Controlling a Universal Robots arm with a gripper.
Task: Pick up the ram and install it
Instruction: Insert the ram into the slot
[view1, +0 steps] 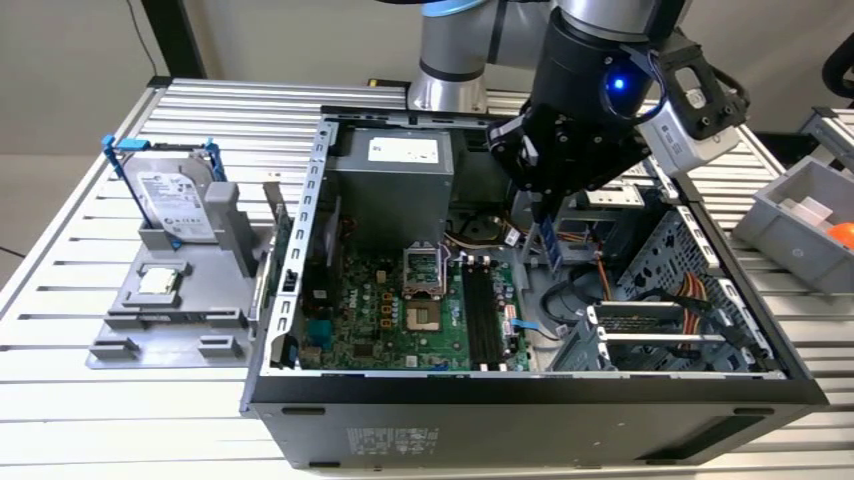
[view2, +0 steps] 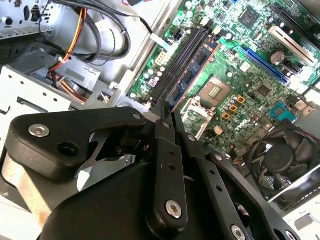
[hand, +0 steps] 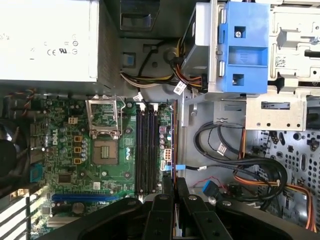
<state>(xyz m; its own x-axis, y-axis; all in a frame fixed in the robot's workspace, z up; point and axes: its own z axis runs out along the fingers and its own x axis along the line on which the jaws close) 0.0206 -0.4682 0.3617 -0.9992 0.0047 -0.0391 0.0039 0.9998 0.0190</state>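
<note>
An open black computer case (view1: 534, 400) lies on its side across the middle and lower part of the exterior view, resting on a slatted metal table (view1: 80, 420). Above it, entering from the top of the frame, is a dark robot arm (view1: 587, 60) with a small blue light glowing on its wrist. Inside the case, a green motherboard (view1: 387, 320) fills the lower centre, with a grey power supply (view1: 394, 190) at its upper edge and a perforated metal drive cage (view1: 681, 290) at the exterior view's right. Along the motherboard's right edge run the black memory slots (view1: 483, 315), long and narrow. The gripper (view1: 545, 232) hangs inside the case, just above and beyond the upper end of those slots, its fingers closed tight on the ram (view1: 546, 246), a thin blue stick held on edge and not yet seated in a slot. In the second wrist view the ram (view2: 192, 75) juts out from between the black fingers (view2: 164, 131) towards the slots. At the left of the exterior view, outside the case, a grey holder (view1: 174, 300) carries a silver hard drive (view1: 180, 200) standing upright and a small square chip (view1: 158, 281).
</note>
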